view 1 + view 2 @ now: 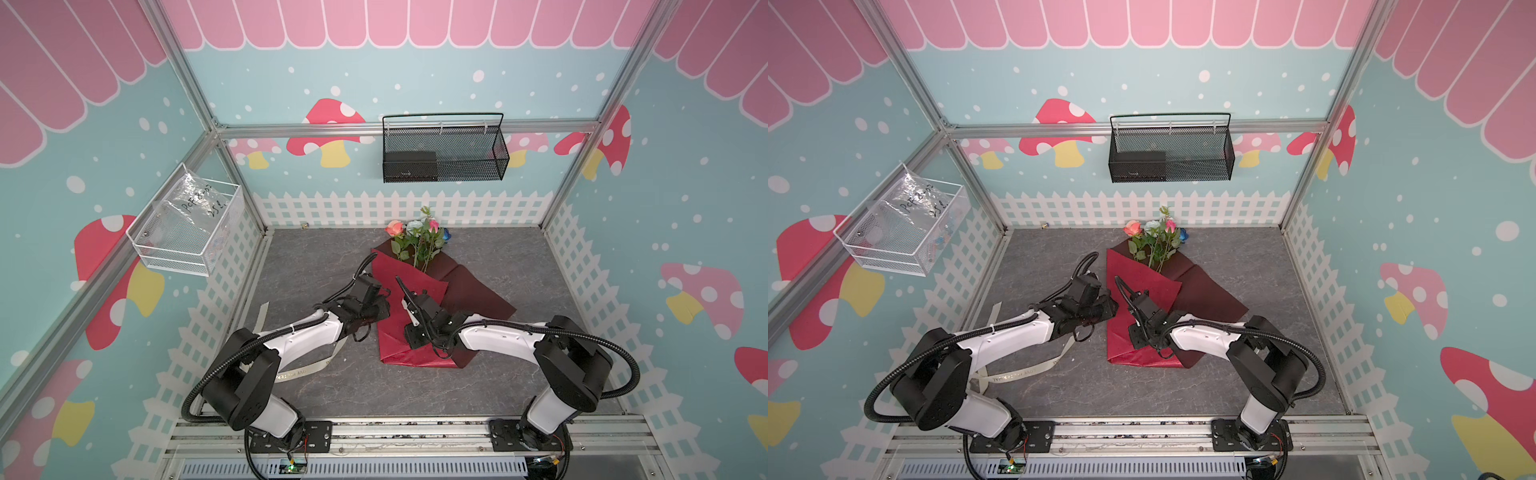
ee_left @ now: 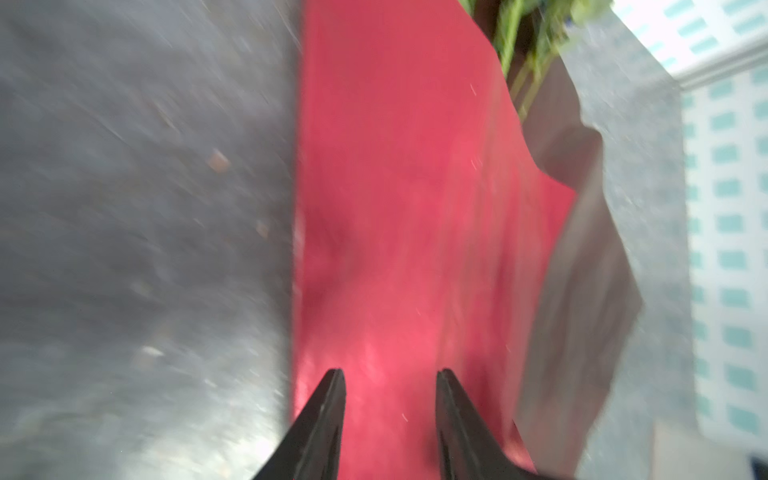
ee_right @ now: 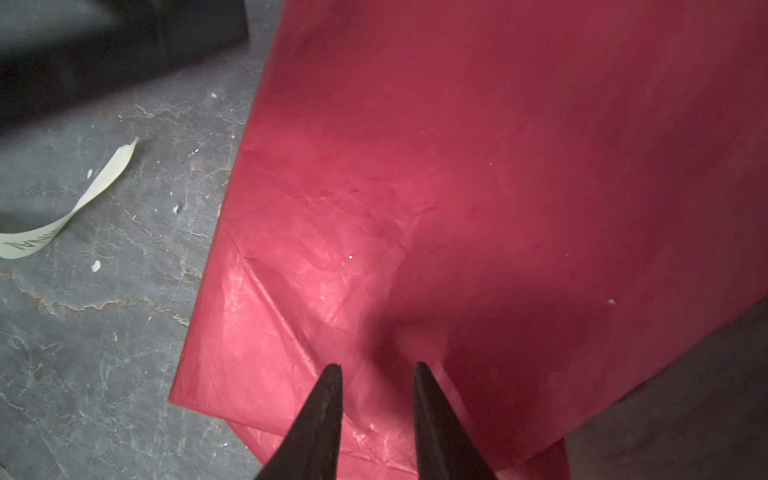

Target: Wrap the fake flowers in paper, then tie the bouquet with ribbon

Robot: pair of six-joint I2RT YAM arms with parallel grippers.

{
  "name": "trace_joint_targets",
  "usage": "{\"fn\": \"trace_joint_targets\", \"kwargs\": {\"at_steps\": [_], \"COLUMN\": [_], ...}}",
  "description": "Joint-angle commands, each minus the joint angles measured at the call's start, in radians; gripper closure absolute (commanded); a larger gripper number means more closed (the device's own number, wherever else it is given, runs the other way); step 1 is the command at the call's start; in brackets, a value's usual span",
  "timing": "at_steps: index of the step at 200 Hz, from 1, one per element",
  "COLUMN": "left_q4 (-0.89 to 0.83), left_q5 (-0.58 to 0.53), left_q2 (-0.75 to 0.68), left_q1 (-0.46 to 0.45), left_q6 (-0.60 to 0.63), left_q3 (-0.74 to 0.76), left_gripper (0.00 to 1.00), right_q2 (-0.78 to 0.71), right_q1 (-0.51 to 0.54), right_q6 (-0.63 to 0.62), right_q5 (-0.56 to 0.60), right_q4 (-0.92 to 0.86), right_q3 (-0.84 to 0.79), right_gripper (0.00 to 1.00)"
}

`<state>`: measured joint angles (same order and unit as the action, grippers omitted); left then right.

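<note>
The bouquet of fake flowers (image 1: 415, 237) (image 1: 1156, 239) lies on the grey floor with its blooms toward the back fence. Its stems (image 2: 523, 62) run under a folded sheet of shiny red wrapping paper (image 1: 411, 291) (image 1: 1142, 299). My left gripper (image 1: 386, 308) (image 2: 390, 374) hovers at the paper's left edge, open and holding nothing; this wrist view is blurred. Over the paper (image 3: 457, 187) near its front left corner, my right gripper (image 1: 410, 340) (image 3: 378, 368) is open with a narrower gap, and nothing is between the fingers.
A cream lettered ribbon (image 1: 307, 370) (image 3: 62, 220) curls on the floor under the left arm. A darker flap of paper (image 1: 478, 299) spreads to the right. A black mesh basket (image 1: 442, 149) hangs on the back wall and a white wire basket (image 1: 187, 228) on the left wall.
</note>
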<state>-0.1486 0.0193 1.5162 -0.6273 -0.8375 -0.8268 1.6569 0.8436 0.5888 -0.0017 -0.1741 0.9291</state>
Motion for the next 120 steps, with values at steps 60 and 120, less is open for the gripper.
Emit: {"fn": "trace_joint_targets", "kwargs": {"at_steps": [60, 120], "left_q4": [0.143, 0.145], "left_q5": [0.116, 0.1], "left_q2": [0.056, 0.057], "left_q1": [-0.063, -0.051], "left_q6": [-0.156, -0.152], "left_q3": [0.174, 0.206], "left_gripper": [0.69, 0.69], "right_q2": [0.031, 0.132], "right_q1": [-0.08, -0.143], "right_q6": [0.002, -0.035], "right_q5": [-0.002, 0.005], "right_q4": [0.001, 0.024], "right_q3": [0.013, 0.065], "right_gripper": [0.68, 0.68]}}
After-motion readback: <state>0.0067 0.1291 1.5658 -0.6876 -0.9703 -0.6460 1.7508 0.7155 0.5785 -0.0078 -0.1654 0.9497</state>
